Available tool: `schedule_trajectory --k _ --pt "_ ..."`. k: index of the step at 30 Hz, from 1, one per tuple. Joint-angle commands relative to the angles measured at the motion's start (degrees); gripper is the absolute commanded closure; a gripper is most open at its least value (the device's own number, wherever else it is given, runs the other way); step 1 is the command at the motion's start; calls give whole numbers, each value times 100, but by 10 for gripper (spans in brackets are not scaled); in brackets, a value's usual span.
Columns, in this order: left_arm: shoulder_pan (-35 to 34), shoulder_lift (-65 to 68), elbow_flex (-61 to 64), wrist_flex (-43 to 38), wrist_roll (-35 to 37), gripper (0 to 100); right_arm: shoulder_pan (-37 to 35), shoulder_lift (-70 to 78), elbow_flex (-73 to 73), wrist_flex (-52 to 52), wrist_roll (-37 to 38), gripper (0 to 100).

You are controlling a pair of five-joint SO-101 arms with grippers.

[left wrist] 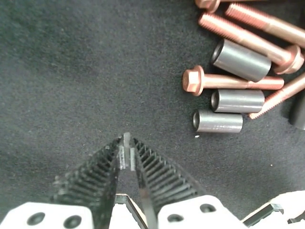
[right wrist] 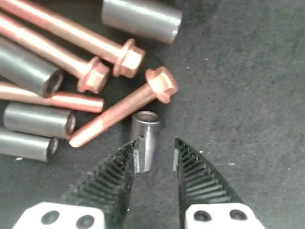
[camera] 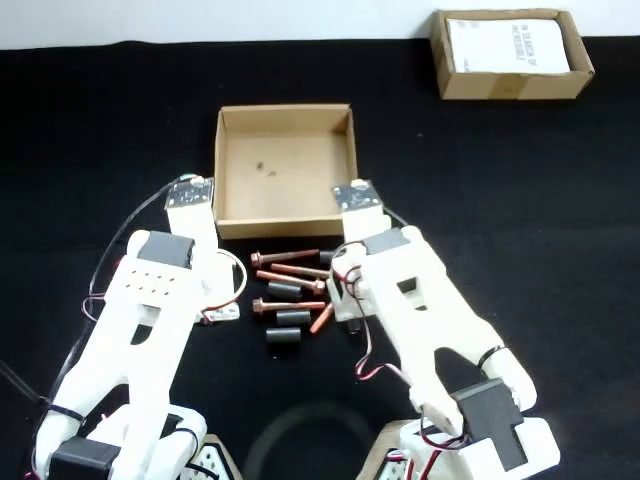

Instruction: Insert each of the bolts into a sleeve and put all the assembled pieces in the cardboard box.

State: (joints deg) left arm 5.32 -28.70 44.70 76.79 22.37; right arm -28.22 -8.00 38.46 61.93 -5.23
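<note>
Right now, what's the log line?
left gripper: shut, empty | right gripper: open around sleeve | bolts: loose on table | cardboard box: no bolts inside

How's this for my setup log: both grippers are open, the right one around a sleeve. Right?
Not quite. The left gripper is shut, on nothing, as the left wrist view shows. The right gripper is open around a sleeve.

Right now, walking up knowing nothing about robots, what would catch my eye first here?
A heap of copper-coloured threaded bolts and dark grey metal sleeves lies on the black table, right beside an open brown cardboard box. The right gripper stands open astride one short grey metal sleeve lying on its side.
</note>
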Motion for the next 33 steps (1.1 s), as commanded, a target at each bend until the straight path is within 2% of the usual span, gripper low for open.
schedule_trajectory --k 1,5,10,17,22,33 --pt "75 -4 -22 -44 26 990 -215 4 4 4 -369 897" --pt "66 -4 -22 -18 9 990 -514 13 4 13 -501 897" --pt "66 -4 259 -299 0 990 -514 22 13 4 -510 897" --pt "66 -4 892 -1099 0 990 -31 708 84 -207 -519 897" --pt "66 -4 910 -1134 0 990 -31 1358 -251 -154 -501 897" --pt "66 -4 910 -1116 0 990 -22 1411 -840 -127 -475 897"
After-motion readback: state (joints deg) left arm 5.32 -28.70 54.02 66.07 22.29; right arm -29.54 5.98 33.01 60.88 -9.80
